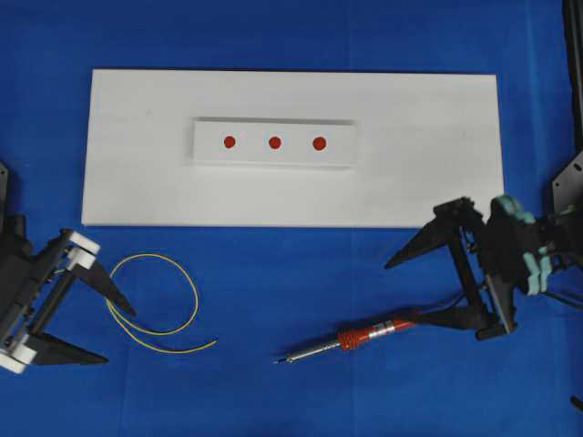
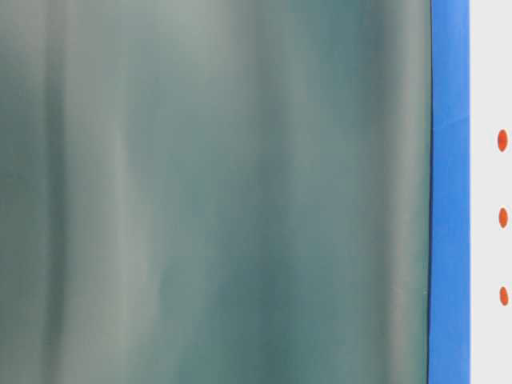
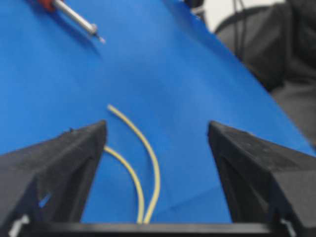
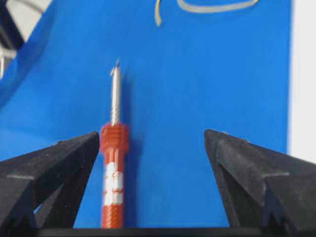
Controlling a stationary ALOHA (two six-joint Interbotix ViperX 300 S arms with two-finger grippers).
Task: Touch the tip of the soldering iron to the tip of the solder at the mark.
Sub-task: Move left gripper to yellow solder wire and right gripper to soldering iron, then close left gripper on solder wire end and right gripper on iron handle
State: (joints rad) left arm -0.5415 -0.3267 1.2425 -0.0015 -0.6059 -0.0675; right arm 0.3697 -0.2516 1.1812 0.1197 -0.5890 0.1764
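Soldering iron (image 1: 360, 338) lies flat on blue cloth w/ dark tip pointing lower left: orange-red ribbed collar, silver & red body, thin metal shaft. Solder (image 1: 159, 305), a thin yellow wire, lies well to its left in one loose open loop, free end toward the iron, not touching it.

Top-down overview; side view on red dots (image 2: 502, 140); close wrist views.
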